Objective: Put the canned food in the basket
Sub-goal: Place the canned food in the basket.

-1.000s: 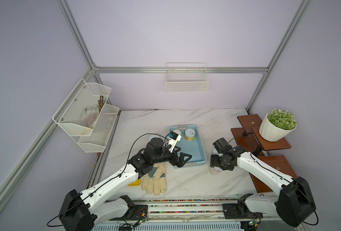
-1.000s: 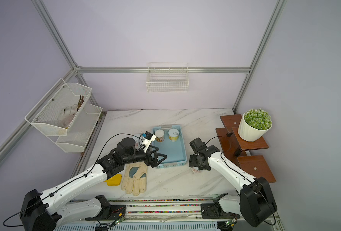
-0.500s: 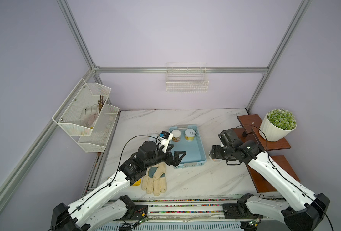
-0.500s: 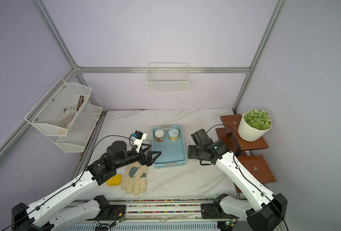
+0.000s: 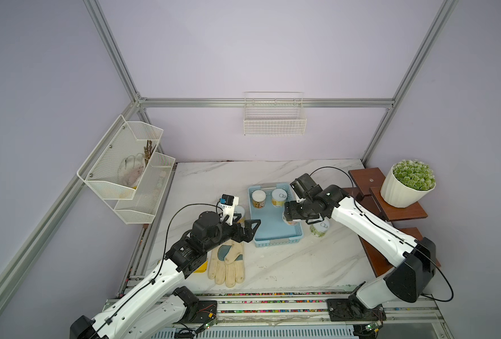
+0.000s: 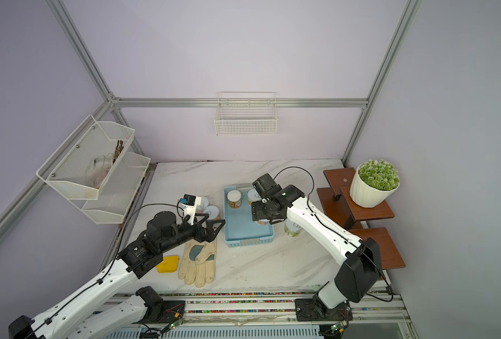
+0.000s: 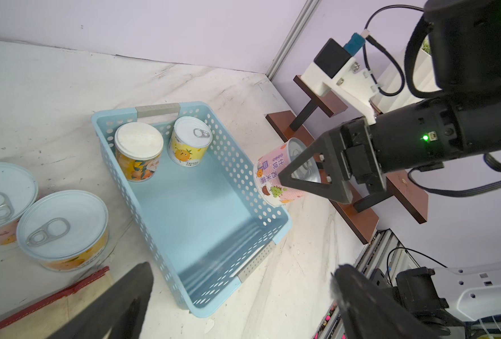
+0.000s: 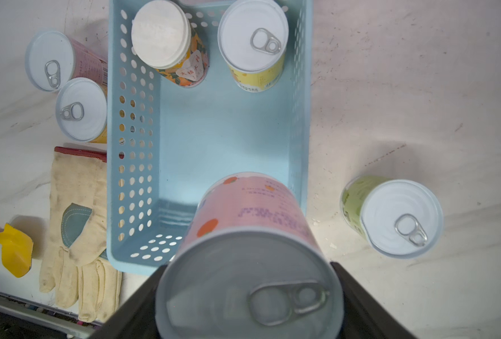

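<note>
The light blue basket (image 5: 275, 234) (image 6: 248, 233) (image 7: 196, 211) (image 8: 223, 132) holds two upright cans at its far end, a yellow flat-lidded can (image 5: 258, 198) (image 8: 167, 38) and a yellow ring-pull can (image 5: 279, 197) (image 8: 253, 41). My right gripper (image 5: 291, 218) (image 8: 249, 293) is shut on a pink can (image 7: 268, 179) (image 8: 252, 205), held tilted in the air above the basket's right wall. A green can (image 5: 319, 228) (image 8: 393, 217) stands on the table right of the basket. Two more cans (image 6: 212, 212) (image 7: 62, 229) stand left of it. My left gripper (image 5: 248, 228) (image 7: 243, 281) is open and empty by the basket's near left corner.
A pair of work gloves (image 5: 227, 264) and a yellow object (image 6: 167, 264) lie near the front left. Wooden step shelves with a potted plant (image 5: 408, 185) stand at the right. A white mesh rack (image 5: 126, 176) and a wire wall basket (image 5: 274, 117) hang on the walls.
My right gripper has lifted the pink can off the table right of the basket and carried it left over the basket's right wall. My left gripper has drawn back leftward from the basket.
</note>
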{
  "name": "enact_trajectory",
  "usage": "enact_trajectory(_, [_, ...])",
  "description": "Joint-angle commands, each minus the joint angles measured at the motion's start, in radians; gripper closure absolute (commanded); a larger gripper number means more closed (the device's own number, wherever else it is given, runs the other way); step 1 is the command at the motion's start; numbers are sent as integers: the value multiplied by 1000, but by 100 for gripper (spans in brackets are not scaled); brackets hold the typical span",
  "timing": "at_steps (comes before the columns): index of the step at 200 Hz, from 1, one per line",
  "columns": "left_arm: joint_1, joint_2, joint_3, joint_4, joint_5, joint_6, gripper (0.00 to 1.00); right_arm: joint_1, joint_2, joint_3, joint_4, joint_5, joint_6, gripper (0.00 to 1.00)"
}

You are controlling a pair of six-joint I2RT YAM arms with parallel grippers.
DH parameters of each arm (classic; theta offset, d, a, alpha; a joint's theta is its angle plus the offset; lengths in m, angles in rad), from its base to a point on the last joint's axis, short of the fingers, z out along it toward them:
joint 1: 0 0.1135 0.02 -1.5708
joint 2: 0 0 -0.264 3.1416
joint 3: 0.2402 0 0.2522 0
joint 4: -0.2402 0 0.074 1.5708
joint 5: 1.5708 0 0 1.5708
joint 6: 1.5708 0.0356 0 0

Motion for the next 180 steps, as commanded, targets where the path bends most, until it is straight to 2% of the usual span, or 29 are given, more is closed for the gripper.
enact_trajectory(1, [33, -28, -8, 44, 27, -36, 0, 5, 82, 80, 52, 7, -28, 100])
enact_trajectory(76, [84, -58, -3, 10, 82, -40, 0, 4, 374, 303, -22, 103, -32, 100])
enact_trajectory(122, [87, -80, -15, 17, 72, -46, 0, -18, 470, 373, -23, 128, -20, 100])
enact_trajectory(180, [87, -72, -2, 9, 84, -40, 0, -45, 535, 388, -11, 128, -42, 100])
